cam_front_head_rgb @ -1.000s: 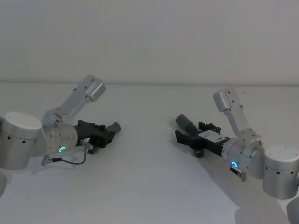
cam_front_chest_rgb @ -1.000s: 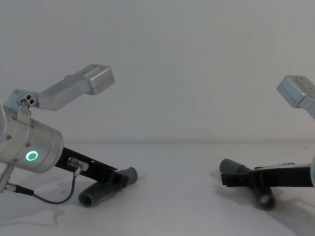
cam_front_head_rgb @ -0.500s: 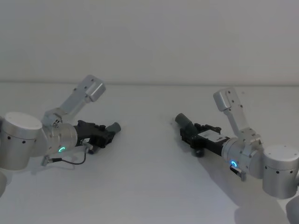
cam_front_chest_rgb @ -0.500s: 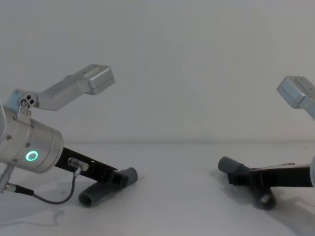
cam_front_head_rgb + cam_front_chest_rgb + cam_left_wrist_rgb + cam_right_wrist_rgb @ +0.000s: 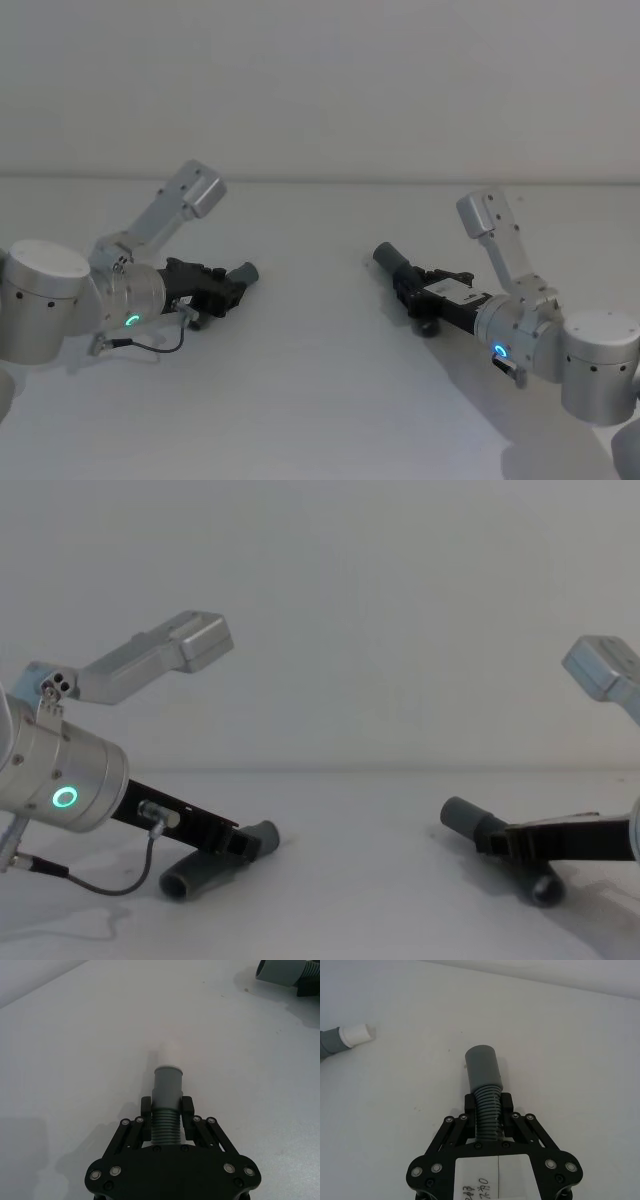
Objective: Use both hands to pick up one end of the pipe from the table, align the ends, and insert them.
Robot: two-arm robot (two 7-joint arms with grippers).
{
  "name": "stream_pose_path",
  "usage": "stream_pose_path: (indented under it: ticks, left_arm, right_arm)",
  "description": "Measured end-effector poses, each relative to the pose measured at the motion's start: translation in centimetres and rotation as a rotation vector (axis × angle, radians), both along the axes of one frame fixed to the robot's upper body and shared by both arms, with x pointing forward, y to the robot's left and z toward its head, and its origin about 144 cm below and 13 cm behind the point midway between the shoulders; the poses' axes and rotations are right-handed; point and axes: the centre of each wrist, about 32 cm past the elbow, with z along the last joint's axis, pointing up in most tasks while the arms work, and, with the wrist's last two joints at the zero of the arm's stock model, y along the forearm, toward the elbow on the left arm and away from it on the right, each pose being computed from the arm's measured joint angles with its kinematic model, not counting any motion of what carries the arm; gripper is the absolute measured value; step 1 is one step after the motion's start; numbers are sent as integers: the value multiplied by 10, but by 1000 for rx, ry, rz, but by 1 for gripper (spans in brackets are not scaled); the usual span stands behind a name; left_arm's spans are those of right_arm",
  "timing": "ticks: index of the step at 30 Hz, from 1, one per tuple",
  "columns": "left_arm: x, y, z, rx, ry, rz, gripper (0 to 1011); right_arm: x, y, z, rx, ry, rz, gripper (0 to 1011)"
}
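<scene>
The plain white surface [image 5: 320, 380] carries both halves. My left gripper [image 5: 167, 1108] is clamped on the corrugated middle of the white-tipped pipe piece [image 5: 168, 1085], leaving its tip [image 5: 169, 1054] free. Well apart from that piece, my right gripper [image 5: 489, 1103] pinches the wide-cuffed pipe piece [image 5: 487, 1097] the same way, with its cuff [image 5: 481, 1066] exposed for mating.

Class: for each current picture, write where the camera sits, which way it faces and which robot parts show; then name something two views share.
Head: high on robot, looking down at table; left arm, right arm.
Chest: lower, looking across the table; both arms from the side.
Left wrist: behind left gripper, along white-tipped pipe piece.
Right wrist: behind right gripper, along wide-cuffed pipe piece.
Shared: each wrist view also catches the other piece's end.
</scene>
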Motion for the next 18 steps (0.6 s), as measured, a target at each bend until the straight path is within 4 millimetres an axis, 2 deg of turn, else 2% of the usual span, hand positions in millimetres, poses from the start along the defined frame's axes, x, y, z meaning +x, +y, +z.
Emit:
stream_pose_path:
  ticks: [18]
  left_arm:
    - [0,0,0,0,0,0,342]
  right_arm:
    - [-1,0,-1,4,-3,-1,283]
